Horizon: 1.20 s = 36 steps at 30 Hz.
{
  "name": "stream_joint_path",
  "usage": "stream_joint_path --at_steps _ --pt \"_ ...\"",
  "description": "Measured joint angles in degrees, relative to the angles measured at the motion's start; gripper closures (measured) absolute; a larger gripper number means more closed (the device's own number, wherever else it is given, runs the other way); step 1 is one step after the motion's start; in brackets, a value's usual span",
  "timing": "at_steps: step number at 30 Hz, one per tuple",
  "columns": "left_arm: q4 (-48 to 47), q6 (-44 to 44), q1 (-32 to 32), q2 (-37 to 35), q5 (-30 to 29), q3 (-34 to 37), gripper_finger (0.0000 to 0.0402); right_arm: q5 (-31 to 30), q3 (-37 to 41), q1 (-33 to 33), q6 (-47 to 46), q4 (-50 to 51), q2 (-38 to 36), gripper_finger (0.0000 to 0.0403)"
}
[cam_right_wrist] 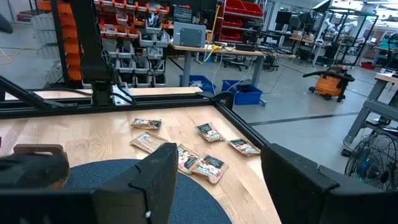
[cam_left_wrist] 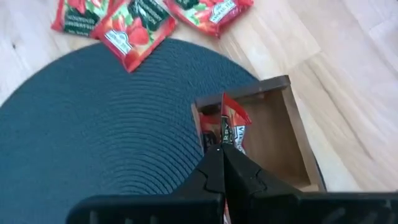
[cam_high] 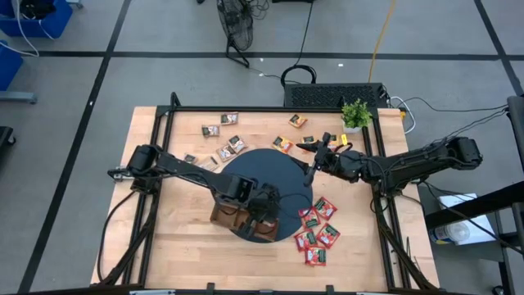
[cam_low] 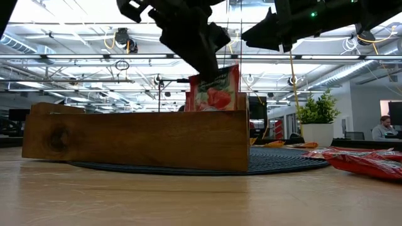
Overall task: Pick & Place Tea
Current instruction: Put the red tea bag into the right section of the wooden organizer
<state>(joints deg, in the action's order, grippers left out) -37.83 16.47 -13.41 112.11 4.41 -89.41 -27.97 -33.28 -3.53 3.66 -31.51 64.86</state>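
My left gripper (cam_left_wrist: 219, 151), pinched shut on a red tea sachet (cam_left_wrist: 231, 124), held it upright in the wooden tray (cam_left_wrist: 292, 134) compartment directly beneath. Best to lower straight, then release. My right gripper (cam_right_wrist: 214, 180) waited open nearby.

table (cam_high: 164, 246): light wood, black frame | dark round mat (cam_high: 262, 176) lay mid-table, under left gripper (cam_high: 264, 215) | wooden tray (cam_high: 233, 215) sat on mat edge | red sachets (cam_high: 318, 233) right of it | brown sachets (cam_high: 223, 147) far side | potted plant (cam_high: 355, 115) at far corner
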Motion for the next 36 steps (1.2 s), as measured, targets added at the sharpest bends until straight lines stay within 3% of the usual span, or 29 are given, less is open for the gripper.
stream_joint_path --at_steps 16,24,30,36 --pt "0.66 -0.58 0.22 1.84 -0.55 0.81 0.0400 -0.24 -0.04 -0.76 -0.04 0.02 0.00 0.0191" --pt "1.02 -0.58 0.26 1.82 -0.72 0.81 0.0366 -0.24 -0.04 -0.76 -0.04 0.04 0.00 0.0190" --pt "1.21 -1.61 0.26 1.82 -7.36 0.81 0.0346 -0.24 -0.04 -0.76 -0.04 0.04 0.00 0.0190" --pt "1.23 -1.66 0.25 1.82 -7.99 0.81 0.0317 -0.24 -0.04 -0.76 -0.04 0.09 0.00 0.0191"
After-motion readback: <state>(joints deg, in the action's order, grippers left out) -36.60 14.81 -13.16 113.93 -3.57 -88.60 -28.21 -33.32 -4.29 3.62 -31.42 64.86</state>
